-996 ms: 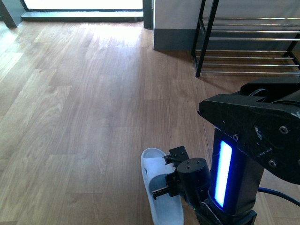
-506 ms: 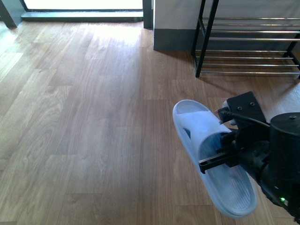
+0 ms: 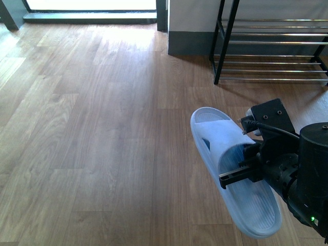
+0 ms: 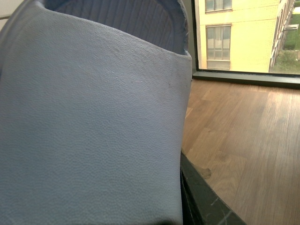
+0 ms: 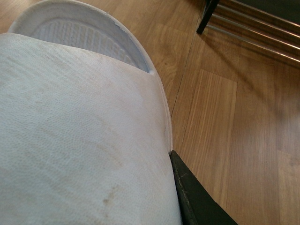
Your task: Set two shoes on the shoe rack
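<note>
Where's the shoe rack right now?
In the front view the shoe rack stands far ahead on the right, against the wall, beyond the pale slipper held by the right gripper.

Front view: set on the robot's body, aimed forward and steeply down over the brown plank wooden floor [image 3: 102, 128]. Far enough back to take in the black-framed rack of thin silver bars [image 3: 225, 41] at upper right and the pale blue rubber slide sandal [image 3: 233, 169] at lower right.

Right wrist view: pressed close against that same sandal's strap across left and centre, facing past it to the rack's black leg and bars at upper right. Shares sandal, planks and rack foot with the front view.

Left wrist view: equally close to a second, grey-blue textured slide sandal [image 4: 89, 126] across left and centre. Faces roughly level over the planks toward a window onto a yellow building [image 4: 243, 35] at upper right. Shares only the floor with the other two for certain.
</note>
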`<state>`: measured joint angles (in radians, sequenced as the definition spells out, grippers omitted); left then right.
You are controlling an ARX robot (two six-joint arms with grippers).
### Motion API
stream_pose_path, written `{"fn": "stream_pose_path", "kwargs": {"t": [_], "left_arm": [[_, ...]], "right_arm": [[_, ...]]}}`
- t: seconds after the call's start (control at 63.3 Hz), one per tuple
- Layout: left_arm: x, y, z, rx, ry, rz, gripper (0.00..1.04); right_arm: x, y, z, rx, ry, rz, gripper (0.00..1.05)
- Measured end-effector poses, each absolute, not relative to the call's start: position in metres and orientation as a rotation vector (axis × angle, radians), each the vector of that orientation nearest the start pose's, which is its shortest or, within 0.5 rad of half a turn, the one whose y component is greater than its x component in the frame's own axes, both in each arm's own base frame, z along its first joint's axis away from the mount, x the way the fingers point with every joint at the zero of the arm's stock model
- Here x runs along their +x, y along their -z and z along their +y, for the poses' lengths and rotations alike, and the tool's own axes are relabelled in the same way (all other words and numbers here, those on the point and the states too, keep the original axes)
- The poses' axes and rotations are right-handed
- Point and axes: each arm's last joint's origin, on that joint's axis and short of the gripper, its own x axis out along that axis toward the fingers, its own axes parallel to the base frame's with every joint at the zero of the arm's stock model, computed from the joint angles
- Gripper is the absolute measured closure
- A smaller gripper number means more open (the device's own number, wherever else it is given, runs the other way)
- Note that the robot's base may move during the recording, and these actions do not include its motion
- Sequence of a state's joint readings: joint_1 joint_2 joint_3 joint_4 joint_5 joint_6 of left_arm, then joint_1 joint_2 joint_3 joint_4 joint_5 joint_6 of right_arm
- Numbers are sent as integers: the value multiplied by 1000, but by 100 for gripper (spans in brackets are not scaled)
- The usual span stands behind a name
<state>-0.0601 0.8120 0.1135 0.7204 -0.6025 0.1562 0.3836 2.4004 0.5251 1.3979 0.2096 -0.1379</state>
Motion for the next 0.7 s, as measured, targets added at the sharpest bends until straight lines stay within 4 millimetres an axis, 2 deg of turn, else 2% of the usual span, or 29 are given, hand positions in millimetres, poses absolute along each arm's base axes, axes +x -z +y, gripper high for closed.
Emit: {"fn": "stream_pose_path", "kwargs": {"t": [0.695], "left_arm": [[157, -185, 7, 145, -543, 21, 103]], "right_arm": [[265, 14, 101, -275, -202, 445, 103]]}}
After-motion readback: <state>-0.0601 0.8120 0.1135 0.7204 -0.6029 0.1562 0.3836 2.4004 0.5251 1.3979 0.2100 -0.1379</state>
